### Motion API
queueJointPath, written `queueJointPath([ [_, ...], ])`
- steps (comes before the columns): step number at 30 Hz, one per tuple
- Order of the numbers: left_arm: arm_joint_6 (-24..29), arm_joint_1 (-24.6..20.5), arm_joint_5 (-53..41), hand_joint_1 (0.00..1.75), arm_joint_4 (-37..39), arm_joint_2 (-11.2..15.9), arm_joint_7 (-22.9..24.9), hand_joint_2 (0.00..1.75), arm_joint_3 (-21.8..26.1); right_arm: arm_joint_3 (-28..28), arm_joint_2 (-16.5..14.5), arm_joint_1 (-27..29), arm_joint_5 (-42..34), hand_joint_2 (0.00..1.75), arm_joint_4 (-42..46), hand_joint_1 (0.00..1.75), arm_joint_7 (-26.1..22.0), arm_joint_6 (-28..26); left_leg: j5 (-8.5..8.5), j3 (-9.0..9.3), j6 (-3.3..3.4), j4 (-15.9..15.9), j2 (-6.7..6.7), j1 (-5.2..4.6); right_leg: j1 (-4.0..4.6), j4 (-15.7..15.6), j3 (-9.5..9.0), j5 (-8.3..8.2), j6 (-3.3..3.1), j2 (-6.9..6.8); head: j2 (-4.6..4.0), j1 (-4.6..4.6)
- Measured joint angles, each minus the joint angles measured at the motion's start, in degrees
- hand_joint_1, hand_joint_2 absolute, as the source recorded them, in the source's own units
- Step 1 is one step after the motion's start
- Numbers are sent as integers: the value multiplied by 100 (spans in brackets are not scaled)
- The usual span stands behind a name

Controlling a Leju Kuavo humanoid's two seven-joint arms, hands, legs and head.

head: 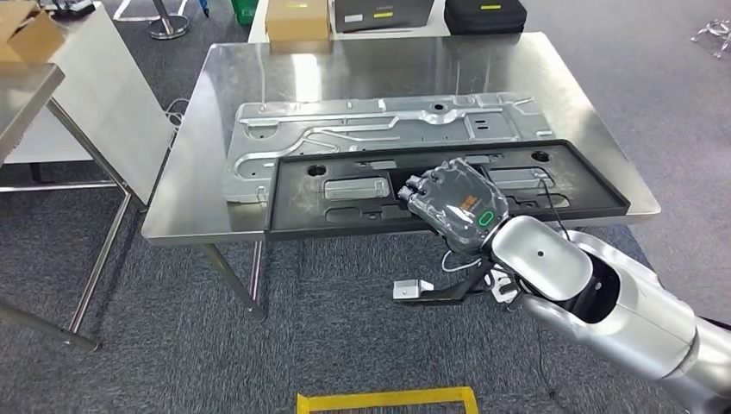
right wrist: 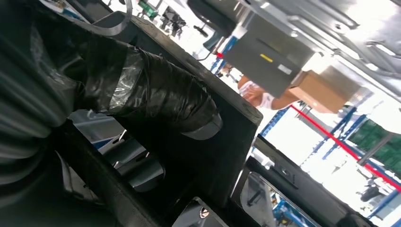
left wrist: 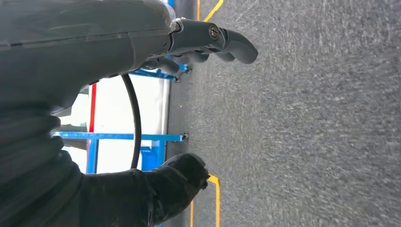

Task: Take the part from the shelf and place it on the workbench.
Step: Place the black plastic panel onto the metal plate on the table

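The black part (head: 345,211), a long flat frame w/ cutouts, is held up above the workbench (head: 198,138) along its near edge, front rim slightly past the edge from what I see in head view. It overlaps the near side of a silver stamped metal panel (head: 388,125) lying flat further back on the bench top.

My right hand (head: 448,200) holds the part roughly mid-length, fingers curled down into one of the cutouts. In right wrist view the taped thumb (right wrist: 161,97) sits over a black bar of the frame and darker fingers (right wrist: 137,172) sit under it, so I read it as gripping the part. The right arm (head: 603,297) comes in from lower right.

My left hand (left wrist: 189,42) hangs over grey carpet (left wrist: 307,118) in left wrist view, fingers apart from the thumb (left wrist: 179,177), nothing between them.

Past the far edge of the bench: a cardboard box (head: 297,19) and two dark cases (head: 435,13). Another steel table (head: 26,95) stands to the left. A yellow floor marking (head: 388,400) lies on the carpet near me.
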State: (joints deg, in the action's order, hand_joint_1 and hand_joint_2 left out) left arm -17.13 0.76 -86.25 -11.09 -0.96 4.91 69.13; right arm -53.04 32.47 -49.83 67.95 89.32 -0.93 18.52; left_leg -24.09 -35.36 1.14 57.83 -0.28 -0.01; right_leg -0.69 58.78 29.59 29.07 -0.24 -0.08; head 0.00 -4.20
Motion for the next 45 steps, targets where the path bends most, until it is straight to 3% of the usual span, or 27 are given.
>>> queueJointPath([
  [3, 10, 0, 0, 0, -1, 1, -10, 175, 0, -7, -11, 0, 0, 175, -2, 175, 4, 3, -11, 193, 102, -143, -7, 34, -9, 213, 39, 50, 76, -2, 1, 1],
  [6, 15, 1, 0, 0, -1, -7, -16, 175, 0, -15, -16, 9, 0, 175, -14, 175, 8, 13, -67, 317, 151, -175, -14, 37, -23, 1094, 574, 432, 142, 8, 0, 5],
  [8, 15, 12, 0, 0, -1, -11, -15, 175, 0, -37, -16, 49, 1, 175, -28, 175, 11, 20, -135, 370, 145, -164, -18, 39, -47, 1455, 933, 515, 186, 8, -1, 5],
  [9, 16, 16, 0, 0, -1, -13, -10, 175, 0, -46, -16, 64, 2, 175, -34, 175, 11, 19, -175, 408, 131, -155, -20, 44, -66, 1356, 979, 385, 201, 6, -1, 7],
  [11, 20, 18, 0, 0, -1, -15, 7, 175, 0, -51, -16, 83, 7, 175, -51, 175, 5, 3, -271, 497, 82, -132, -21, 56, -108, 686, 806, -130, 226, -1, -1, 7],
  [12, 23, 16, 0, 0, -1, -14, 18, 175, 0, -51, -16, 90, 9, 175, -69, 175, -1, -8, -320, 534, 46, -111, -21, 59, -110, 364, 714, -277, 218, -8, -1, 7],
  [14, 31, 13, 0, 0, -1, -12, 32, 175, 0, -51, -16, 109, 11, 175, -104, 175, -23, -32, -405, 570, -44, -78, -18, 54, -83, 84, 610, -347, 133, -13, 0, 14],
  [17, 39, 0, 0, 0, -1, -11, 29, 175, 0, -50, -19, 112, 22, 175, -123, 175, -37, -55, -459, 614, -139, 48, -7, 62, -61, 82, 518, -342, -29, 3, 0, 21],
  [19, 42, -20, 0, 0, -1, -12, 30, 175, 0, -49, -20, 101, 27, 175, -126, 175, -39, -74, -529, 425, -174, 446, -2, 79, -58, 68, 417, -295, -105, 4, 0, 22],
  [22, 43, -20, 0, 0, -1, -12, 32, 175, 0, -49, -32, 132, 33, 175, -130, 175, -45, -86, -900, -285, -212, 1484, 3, 80, -34, 60, 300, -185, -158, 14, -1, 19],
  [23, 43, -14, 0, 0, -1, -11, 25, 175, 0, -49, -41, 152, 38, 175, -130, 175, -33, -66, -965, -467, -202, 1649, 3, 75, -21, 59, 255, -144, -165, 18, -1, 19],
  [24, 42, -10, 0, 0, -1, -11, 16, 175, 0, -50, -52, 167, 43, 175, -129, 175, -18, -42, -925, -558, -178, 1633, 3, 68, -6, 59, 206, -102, -169, 21, 0, 19],
  [25, 40, -5, 0, 0, -1, -11, 5, 175, 0, -50, -63, 177, 46, 175, -127, 175, -2, -19, -748, -550, -133, 1406, 3, 52, 11, 58, 142, -53, -171, 23, 0, 19],
  [27, 38, 9, 0, 0, -1, -3, -7, 175, 0, -50, -74, 180, 50, 175, -121, 175, 10, 2, -217, -364, -3, 678, -3, -8, 39, 51, 8, 45, -166, 22, 0, 24],
  [28, 36, 16, 0, 0, -1, 2, -5, 175, 0, -51, -75, 181, 50, 175, -119, 175, 4, 1, -58, -272, 62, 365, -9, -44, 46, 34, -45, 91, -150, 31, 0, 26],
  [30, 34, 25, 0, 0, -2, 13, 6, 175, 3, -52, -75, 186, 46, 175, -119, 175, -16, -7, 27, -168, 149, 95, -24, -92, 47, 4, -114, 127, -94, 46, 0, 31],
  [33, 35, 28, 0, 0, -5, 15, 16, 175, 29, -52, -74, 168, 35, 175, -120, 175, -28, -7, 40, 71, 189, -92, -27, -59, 54, 155, -150, 99, -15, 44, 0, 33],
  [35, 34, 15, 0, 0, -5, 8, 16, 175, 50, -51, -78, 150, 26, 175, -121, 175, -20, -17, 0, 231, 206, -155, -24, -38, 44, 591, 81, 225, 25, 37, 1, 36],
  [37, 29, 5, 0, 0, -5, 0, 8, 175, 57, -51, -92, 179, 23, 175, -137, 175, -15, -66, -86, 325, 221, -161, -30, -40, 30, 1221, 535, 490, 67, 37, 1, 37],
  [39, 25, 13, 0, 0, -5, -4, -1, 175, 57, -51, -147, 240, 46, 175, -200, 175, 2, -137, -197, 441, 210, -157, -41, -40, 10, 1464, 891, 621, 96, 36, 1, 37],
  [40, 23, 18, 0, 0, -5, -5, -5, 175, 57, -51, -192, 259, 65, 175, -249, 175, 14, -169, -259, 517, 200, -153, -44, -40, 2, 1328, 949, 521, 99, 35, 0, 38],
  [41, 21, 19, 0, 0, -5, -5, -11, 175, 57, -51, -239, 268, 84, 175, -301, 175, 25, -193, -325, 598, 187, -148, -45, -40, -3, 1043, 931, 286, 91, 33, 0, 39],
  [43, 14, 16, 0, 0, -5, -7, -27, 175, 57, -51, -316, 279, 108, 175, -398, 175, 39, -225, -464, 711, 141, -128, -49, -41, 14, 365, 858, -339, 43, 20, 0, 39],
  [44, 11, 12, 0, 0, -5, -8, -31, 175, 57, -50, -346, 285, 114, 175, -435, 175, 46, -233, -519, 734, 107, -122, -53, -38, 34, 152, 826, -543, 11, 17, 0, 37],
  [45, 9, 7, 0, 0, -5, -9, -34, 175, 57, -47, -374, 289, 122, 175, -463, 175, 60, -237, -556, 747, 72, -108, -56, -34, 56, 39, 815, -634, -26, 17, 0, 37],
])
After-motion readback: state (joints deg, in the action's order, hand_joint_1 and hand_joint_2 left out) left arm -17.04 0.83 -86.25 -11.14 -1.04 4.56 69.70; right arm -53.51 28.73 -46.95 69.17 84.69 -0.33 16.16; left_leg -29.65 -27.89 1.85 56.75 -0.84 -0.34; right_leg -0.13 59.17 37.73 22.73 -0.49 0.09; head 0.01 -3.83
